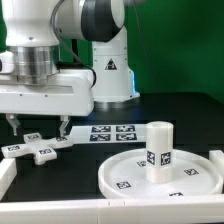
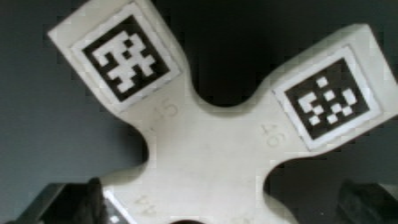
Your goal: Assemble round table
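The white cross-shaped piece [image 1: 36,147] lies flat on the black table at the exterior view's left, its arms tagged. My gripper [image 1: 38,128] hangs just above it, open, with one finger on each side of it and nothing held. In the wrist view the cross-shaped piece [image 2: 205,110] fills the frame, and the gripper [image 2: 210,212] shows as two dark fingertips [image 2: 68,205] at the frame's edge, apart from the piece. The short thick cylinder leg [image 1: 159,146] stands upright on the large rimmed round disc [image 1: 120,172] at the exterior view's right.
The marker board [image 1: 112,132] lies flat behind the disc, near the robot's base [image 1: 112,72]. White rail pieces sit at the front left [image 1: 6,176] and the right edge [image 1: 216,160] of the table.
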`<move>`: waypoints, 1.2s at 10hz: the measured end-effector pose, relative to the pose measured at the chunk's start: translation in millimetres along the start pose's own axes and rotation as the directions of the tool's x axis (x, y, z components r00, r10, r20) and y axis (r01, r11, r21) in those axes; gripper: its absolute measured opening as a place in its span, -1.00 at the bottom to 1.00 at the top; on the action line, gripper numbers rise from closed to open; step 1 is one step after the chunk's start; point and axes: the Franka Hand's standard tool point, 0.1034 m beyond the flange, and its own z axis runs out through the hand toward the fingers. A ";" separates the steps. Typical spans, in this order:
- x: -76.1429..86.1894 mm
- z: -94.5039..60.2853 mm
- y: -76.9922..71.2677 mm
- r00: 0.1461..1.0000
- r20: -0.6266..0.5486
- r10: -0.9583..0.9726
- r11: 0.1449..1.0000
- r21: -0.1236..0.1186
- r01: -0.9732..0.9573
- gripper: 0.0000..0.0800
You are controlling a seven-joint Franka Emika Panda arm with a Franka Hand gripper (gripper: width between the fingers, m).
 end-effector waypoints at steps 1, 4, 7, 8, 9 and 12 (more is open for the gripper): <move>0.3 2.7 1.2 1.000 0.004 -0.001 1.000 -0.002 0.001 0.62; -2.0 7.1 1.8 1.000 0.012 -0.002 1.000 -0.004 0.002 0.62; -3.6 9.8 1.3 1.000 0.018 -0.003 1.000 -0.005 0.003 0.62; -4.3 11.1 1.4 1.000 0.021 -0.003 1.000 -0.005 0.003 0.62; -4.9 12.1 1.4 1.000 0.023 -0.003 1.000 -0.005 0.003 0.62; -6.0 13.7 1.5 1.000 0.026 -0.003 1.000 -0.006 0.004 0.62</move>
